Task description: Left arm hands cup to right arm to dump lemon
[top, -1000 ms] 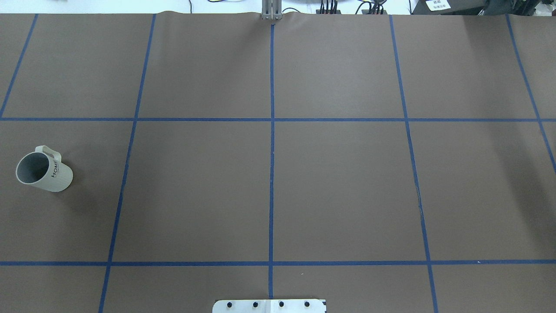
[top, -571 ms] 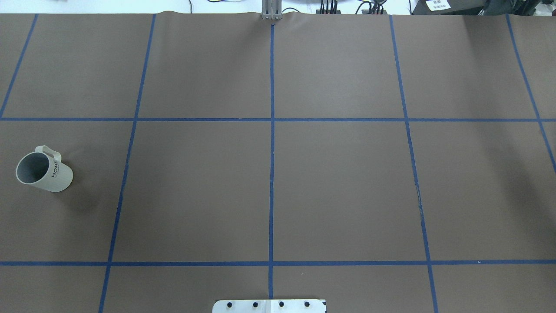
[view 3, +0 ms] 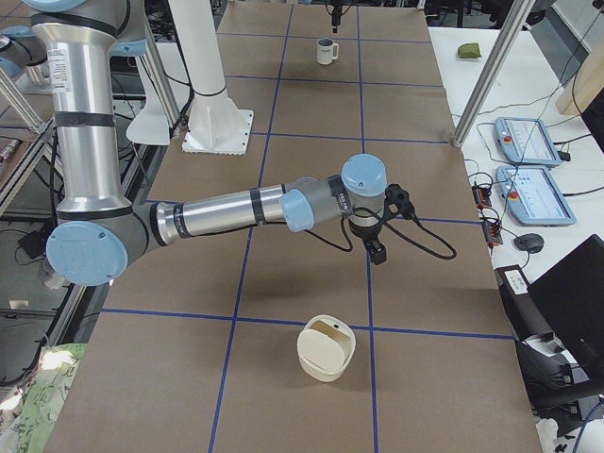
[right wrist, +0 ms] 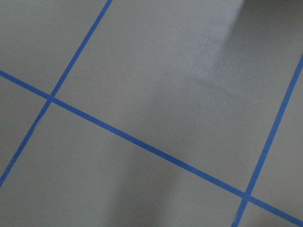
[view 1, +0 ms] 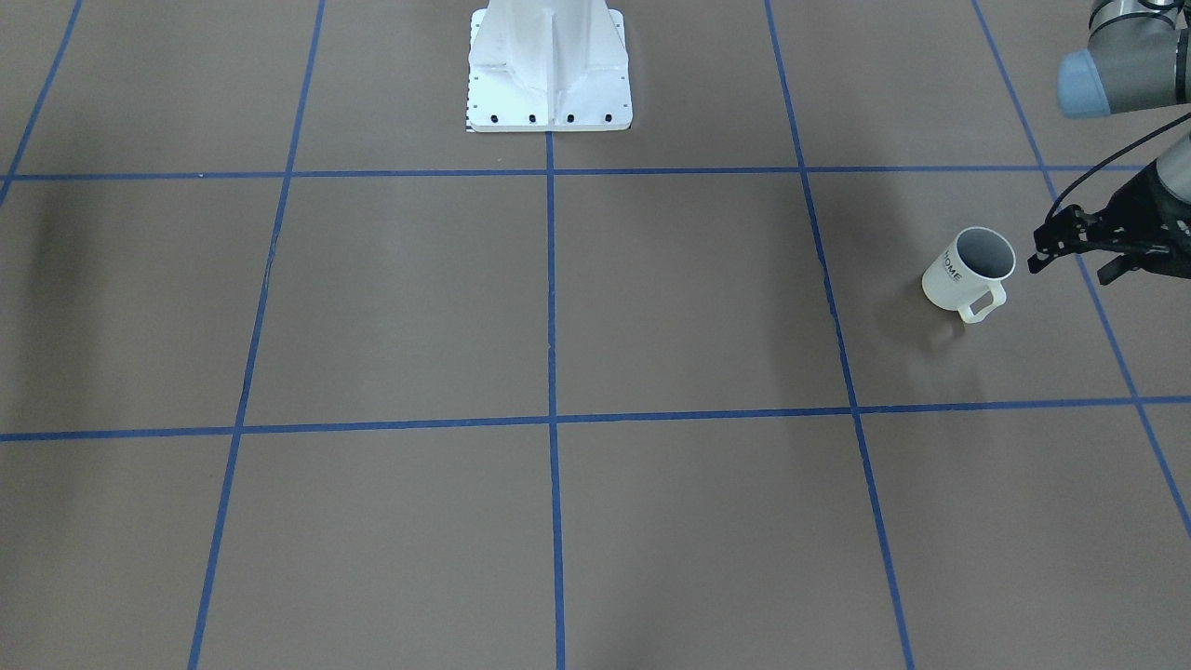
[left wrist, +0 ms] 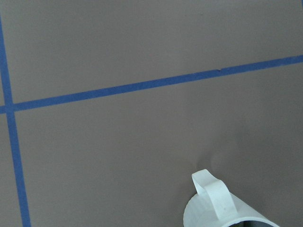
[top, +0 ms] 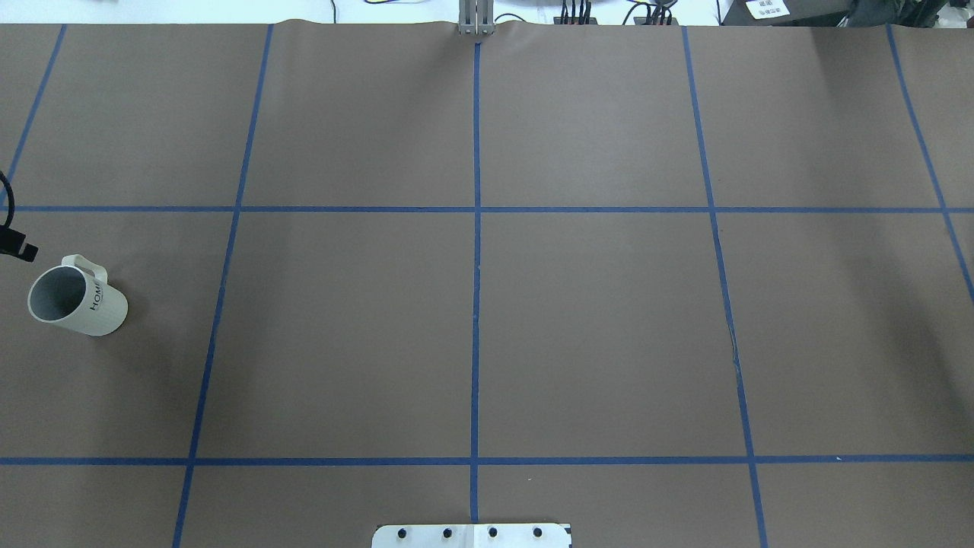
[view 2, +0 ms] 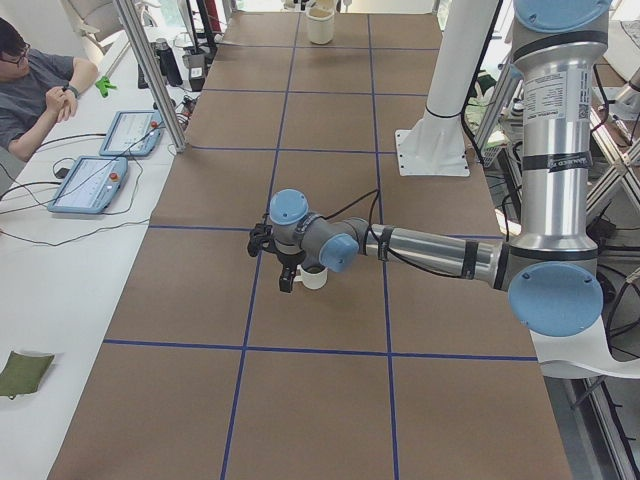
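Note:
The cream-white cup [top: 84, 304] with "HOME" on its side stands upright at the table's far left, its handle toward the far edge. It also shows in the front view [view 1: 958, 274], the exterior left view [view 2: 314, 279], the exterior right view [view 3: 326, 50] and the left wrist view [left wrist: 215, 208]. Its inside looks plain dark grey; the lemon does not show. My left gripper [view 1: 1070, 268] hovers open just outside the cup's rim, apart from it; one tip shows at the overhead view's edge [top: 19, 247]. My right gripper [view 3: 377, 251] hangs over the table's right part; it is open.
A cream round container [view 3: 326, 349] sits near the table's right end and shows small in the exterior left view [view 2: 320, 24]. The robot's white base [view 1: 549, 70] stands mid-table. Blue tape lines grid the brown tabletop [top: 593, 335]. An operator [view 2: 35, 85] sits at the far side.
The left gripper's tip has come into the overhead view at the left edge, close to the cup's handle. The cup has not moved.

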Robot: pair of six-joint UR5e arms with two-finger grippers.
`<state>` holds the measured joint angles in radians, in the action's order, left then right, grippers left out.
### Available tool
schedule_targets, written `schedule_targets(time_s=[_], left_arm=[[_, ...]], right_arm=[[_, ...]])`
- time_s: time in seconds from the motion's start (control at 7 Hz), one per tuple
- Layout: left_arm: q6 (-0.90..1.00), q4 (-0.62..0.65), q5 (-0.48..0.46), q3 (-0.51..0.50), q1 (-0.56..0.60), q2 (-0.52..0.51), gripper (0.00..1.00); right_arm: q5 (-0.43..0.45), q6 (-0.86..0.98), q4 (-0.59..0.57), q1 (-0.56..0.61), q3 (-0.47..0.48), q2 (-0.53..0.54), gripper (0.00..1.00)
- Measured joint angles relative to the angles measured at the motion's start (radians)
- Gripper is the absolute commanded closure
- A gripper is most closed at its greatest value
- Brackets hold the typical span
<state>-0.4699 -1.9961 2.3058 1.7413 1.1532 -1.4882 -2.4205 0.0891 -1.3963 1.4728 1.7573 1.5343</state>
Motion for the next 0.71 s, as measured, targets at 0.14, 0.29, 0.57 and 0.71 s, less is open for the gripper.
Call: schedule_targets(time_s=[0.14,0.29,0.57,0.71], left_arm=[[-0.017,-0.017,0.001,0.001,-0.021,0.007,0.0],[-0.023,-0.021,0.001,0.0,-0.039,0.01,0.03],[-0.025,-0.021,-0.003,-0.003,-0.065,0.01,0.28],[-0.026,-0.019,-0.005,-0.007,-0.074,0.008,0.39]], right_arm=[[-0.002,-0.001,0.009,-0.003,0.001,0.003,0.0],[-0.004,-0.001,0.011,-0.006,0.001,0.004,0.0],[-0.007,-0.002,0.013,-0.008,0.001,0.004,0.0],[-0.008,-0.002,0.013,-0.01,0.001,0.001,0.0]])
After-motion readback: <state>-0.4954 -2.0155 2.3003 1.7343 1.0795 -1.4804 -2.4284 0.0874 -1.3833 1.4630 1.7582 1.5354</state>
